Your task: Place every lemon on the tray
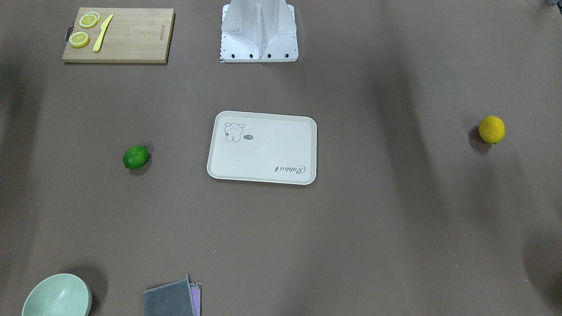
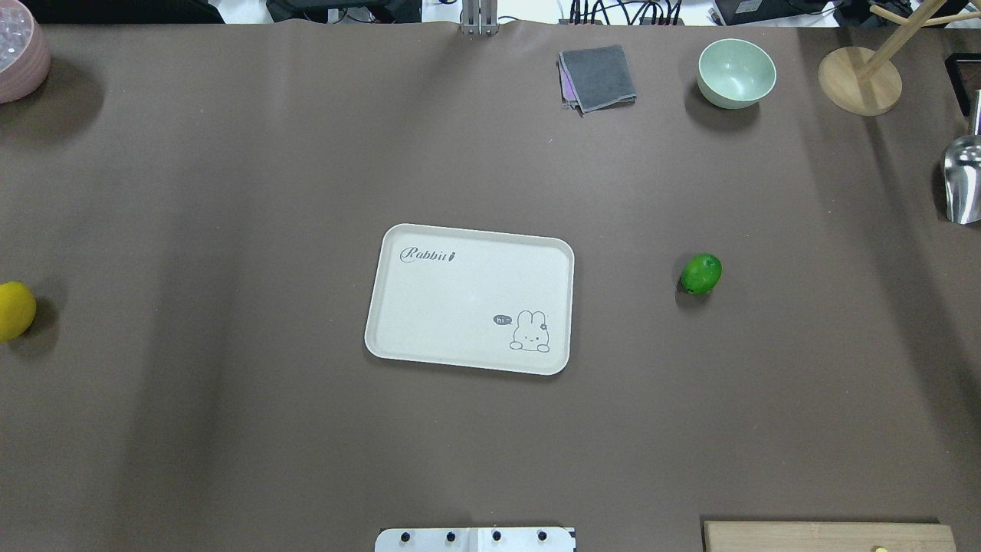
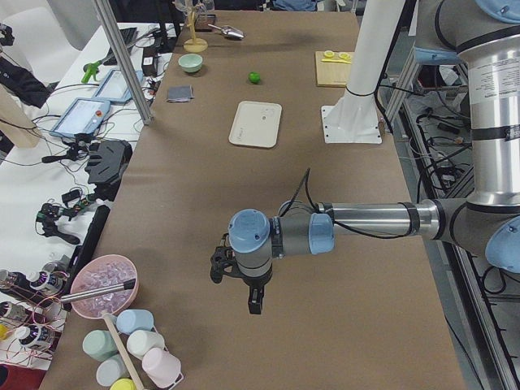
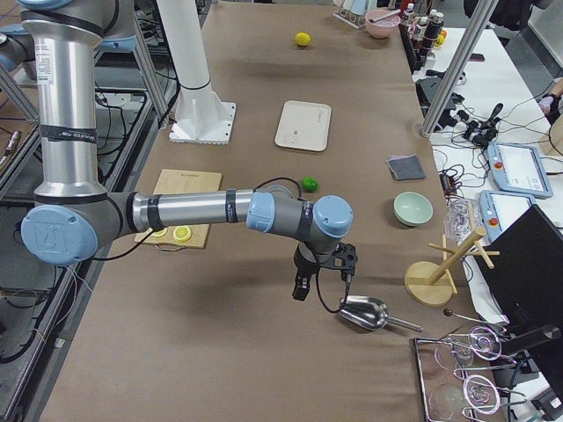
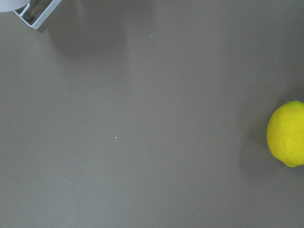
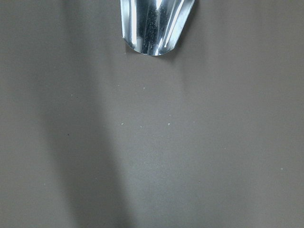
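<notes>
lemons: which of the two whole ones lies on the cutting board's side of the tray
The green lemon. It lies on the same side of the tray as the cutting board; the yellow lemon is far out on the opposite side.

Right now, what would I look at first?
Probably the cream-white rectangular tray with a bunny drawing, bare in the middle of the brown table. Then the glossy green lemon on the robot's right of it and the bright yellow lemon far out on the robot's left.

Bare tabletop (image 1: 386, 149) between tray (image 1: 263, 153), green lemon (image 1: 136, 157), yellow lemon (image 1: 491, 129)
</notes>
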